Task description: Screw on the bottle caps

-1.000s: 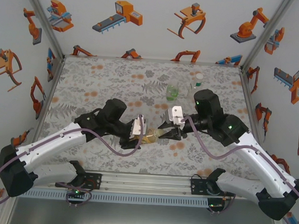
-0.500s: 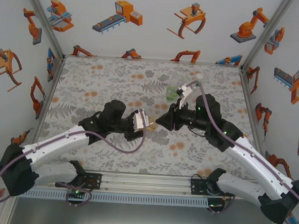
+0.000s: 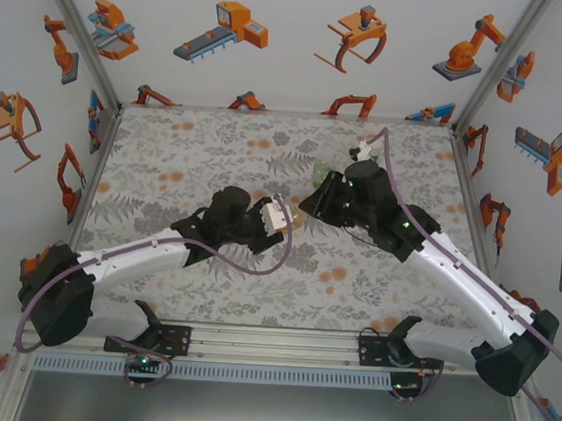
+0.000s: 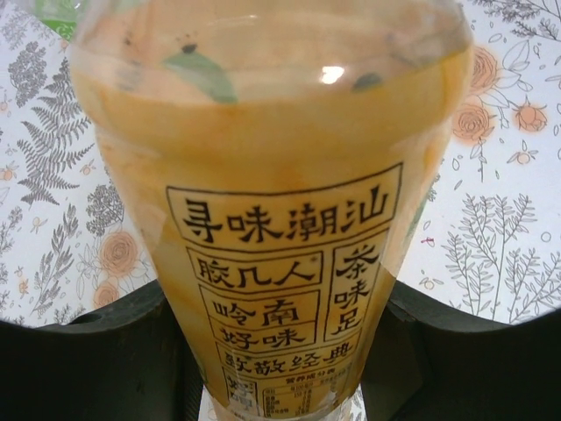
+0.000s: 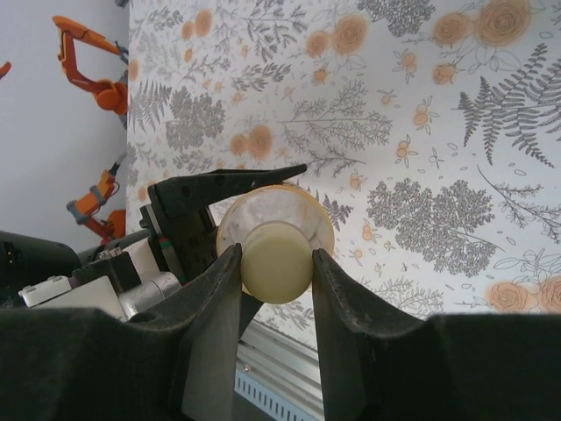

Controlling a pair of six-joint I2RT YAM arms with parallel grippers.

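1 wide floral cloth (image 3: 169,165) covers the whole table under me, grey ferns with orange blots. Over its middle my 2 arms come together: the left arm (image 3: 145,255) reaches in from the near left, the right arm (image 3: 458,279) from the near right, and their wrists nearly meet just right of centre.

My left gripper (image 4: 280,351) is clamped on the amber bottle (image 4: 280,175), 1 black finger on each side of its lower body, the label with its printed black characters facing the wrist camera. The bottle is lifted off the cloth and held lying towards my other hand. Past the right wrist, towards the far edge, a bit of the green-tinted bottle (image 3: 322,166) peeks out, standing on the cloth.

My right gripper (image 5: 275,259) is closed on 1 small pale yellow cap (image 5: 277,263), pinched between both fingers. From that wrist the cap sits dead centre against the round end of the amber bottle, right at its mouth. Whether it sits on the thread I cannot tell.
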